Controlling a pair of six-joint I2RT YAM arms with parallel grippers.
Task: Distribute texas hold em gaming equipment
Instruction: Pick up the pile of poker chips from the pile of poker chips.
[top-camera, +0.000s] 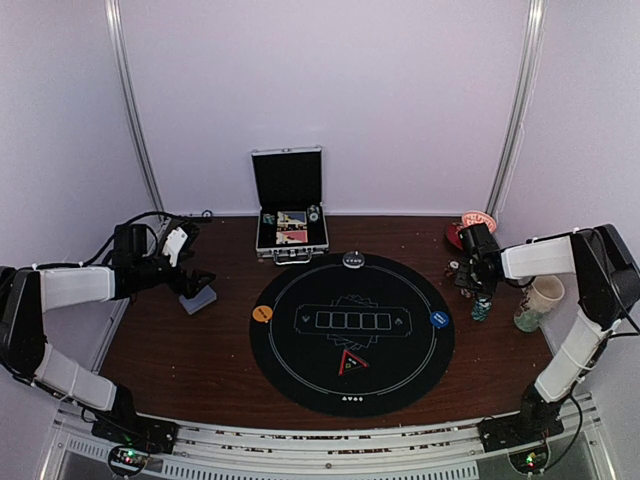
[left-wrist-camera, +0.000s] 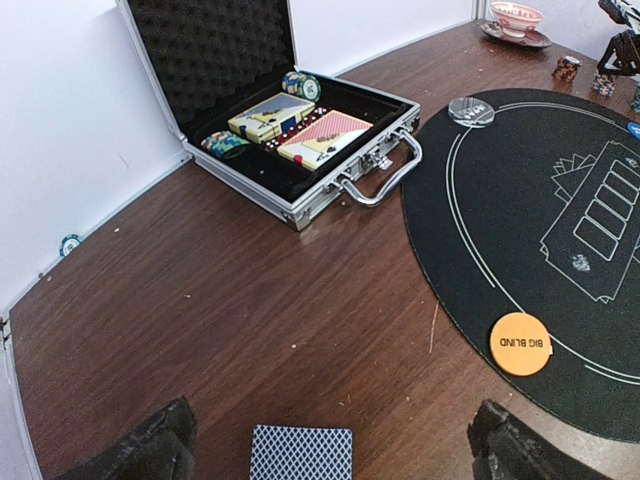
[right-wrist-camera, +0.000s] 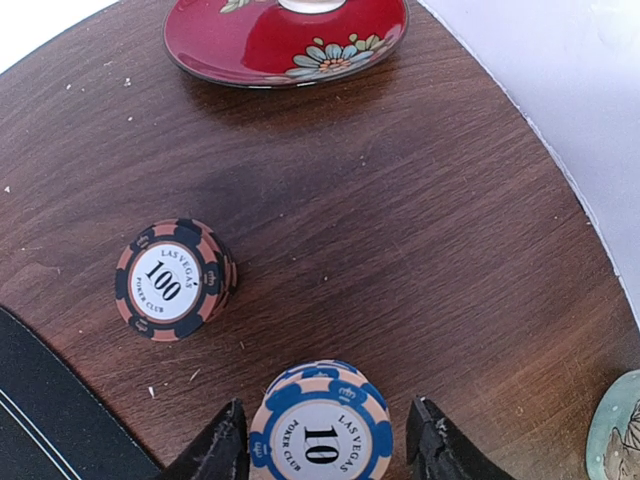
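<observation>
Brown wooden table (top-camera: 180, 350), white walls (top-camera: 350, 100). The cards (left-wrist-camera: 300, 452) lie flat on the wood left of the black mat (top-camera: 300, 370) — my left gripper (left-wrist-camera: 330, 430) straddles them, spread wide. My right gripper (right-wrist-camera: 325, 432) brackets a blue chip stack (right-wrist-camera: 320, 440) near the red saucer (right-wrist-camera: 280, 45) — squeezing or not, I can't tell.

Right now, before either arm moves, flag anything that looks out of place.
One teal-edged chip lies alone on the wooden table right by the back wall, left of the open case and the black mat, as if strayed. Nothing looks spilled or damaged.
</observation>
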